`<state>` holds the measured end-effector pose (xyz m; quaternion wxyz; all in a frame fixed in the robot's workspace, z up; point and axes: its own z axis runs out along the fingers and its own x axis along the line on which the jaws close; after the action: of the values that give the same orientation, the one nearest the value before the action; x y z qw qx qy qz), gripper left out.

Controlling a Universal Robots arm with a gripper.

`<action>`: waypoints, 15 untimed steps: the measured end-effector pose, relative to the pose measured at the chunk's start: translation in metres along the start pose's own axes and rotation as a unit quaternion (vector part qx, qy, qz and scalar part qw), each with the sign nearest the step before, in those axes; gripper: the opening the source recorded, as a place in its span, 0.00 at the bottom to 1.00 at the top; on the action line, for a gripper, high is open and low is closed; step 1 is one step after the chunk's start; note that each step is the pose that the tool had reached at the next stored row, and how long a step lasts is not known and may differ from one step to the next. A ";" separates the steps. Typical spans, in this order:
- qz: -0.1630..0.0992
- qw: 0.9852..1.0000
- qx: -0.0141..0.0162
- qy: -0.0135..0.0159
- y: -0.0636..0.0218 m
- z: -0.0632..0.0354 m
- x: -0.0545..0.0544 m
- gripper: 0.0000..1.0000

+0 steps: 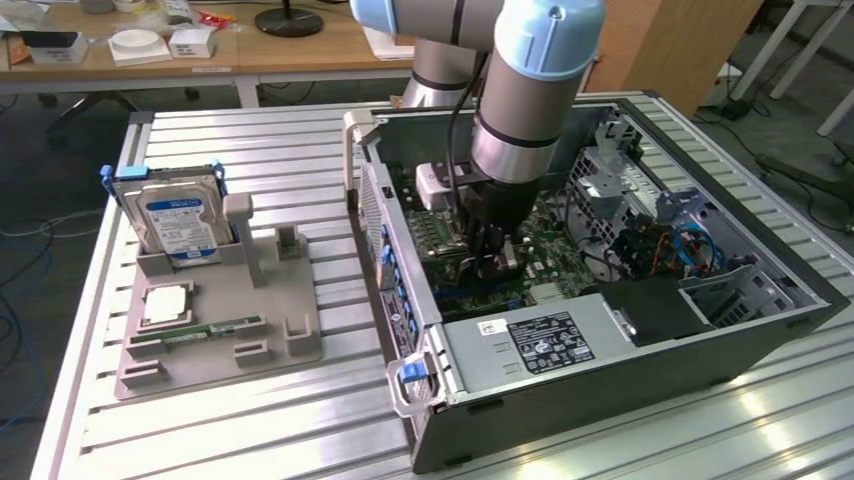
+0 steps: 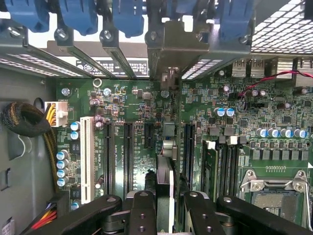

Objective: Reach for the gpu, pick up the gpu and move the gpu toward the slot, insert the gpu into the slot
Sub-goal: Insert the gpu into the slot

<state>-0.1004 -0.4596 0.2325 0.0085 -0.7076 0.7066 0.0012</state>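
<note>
While the gripper [image 2: 164,203] has its jaws clenched on the gpu's [image 2: 165,171] top edge, the card looks thin, stiff, light and fragile above the motherboard [image 2: 137,105].

An open computer case [image 1: 587,330] lies on a slatted metal tabletop [image 1: 267,430] at the right of the frame, and the robot arm [image 1: 527,110] reaches down from the top centre into it. Its pincer [image 1: 491,262] hangs low over the green circuit board [image 1: 561,265] near the middle of the case. At the left of the frame a grey holder [image 1: 220,335] carries an upright hard drive [image 1: 180,225] with a blue label, a square chip [image 1: 167,303] and a slim green memory stick [image 1: 200,330].
</note>
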 end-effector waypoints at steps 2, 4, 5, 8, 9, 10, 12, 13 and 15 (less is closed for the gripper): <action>0.000 1.000 0.000 0.000 0.0001 0.0010 0.000 0.27; 0.000 1.000 0.000 0.000 0.0001 0.0012 0.000 0.27; 0.000 1.000 0.000 0.000 0.0001 0.0012 0.000 0.27; 0.000 1.000 0.000 0.000 0.0001 0.0014 0.000 0.27; 0.000 1.000 0.000 0.000 0.0000 0.0014 0.000 0.27; 0.000 1.000 0.000 0.000 0.0000 0.0014 0.000 0.27; 0.000 1.000 0.000 0.000 0.0001 0.0018 0.000 0.27; 0.000 1.000 0.000 0.000 0.0001 0.0018 0.000 0.27; 0.000 1.000 0.000 0.000 0.0001 0.0018 0.000 0.27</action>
<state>-0.1005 -0.4597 0.2307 0.0083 -0.7076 0.7065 0.0011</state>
